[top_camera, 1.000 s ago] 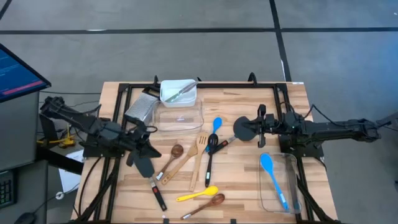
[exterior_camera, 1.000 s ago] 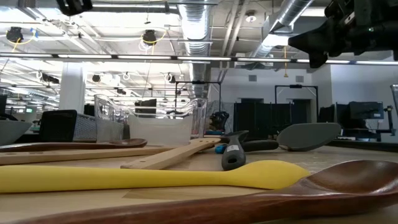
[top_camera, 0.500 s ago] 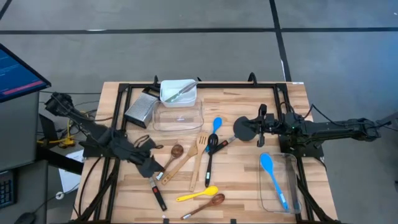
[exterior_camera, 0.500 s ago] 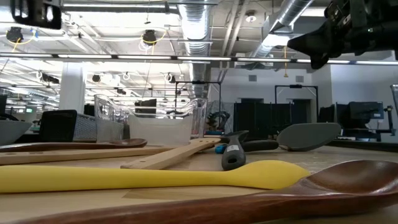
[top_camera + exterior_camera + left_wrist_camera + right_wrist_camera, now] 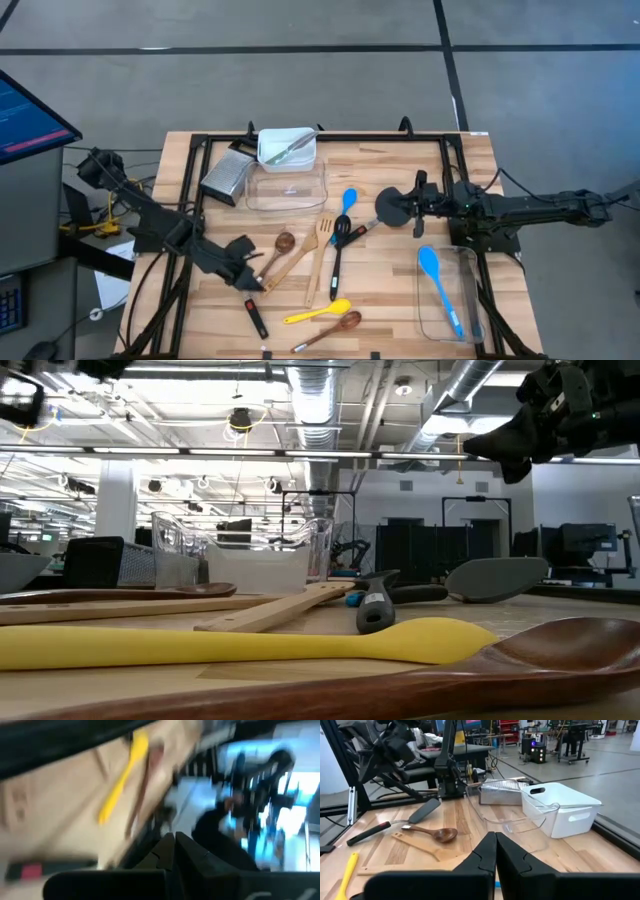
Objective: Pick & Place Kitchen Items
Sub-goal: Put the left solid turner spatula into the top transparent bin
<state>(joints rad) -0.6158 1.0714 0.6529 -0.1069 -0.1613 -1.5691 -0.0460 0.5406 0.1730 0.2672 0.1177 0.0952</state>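
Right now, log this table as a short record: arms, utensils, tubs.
left gripper: shut, over the black spatula near the table's front left
right gripper: shut, holding nothing, by the grey spatula
loose utensils: yellow spoon, wooden turner
right tub: holds the blue spoon
middle tub: looks empty

An industrial lab: exposed ceiling ducts [image 5: 318, 405], concrete floor [image 5: 300, 90], equipment racks [image 5: 585, 555].

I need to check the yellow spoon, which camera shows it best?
The high view: the whole yellow spoon lies in sight. The low view shows it side-on, the left wrist view blurred, and the right wrist view only one end.
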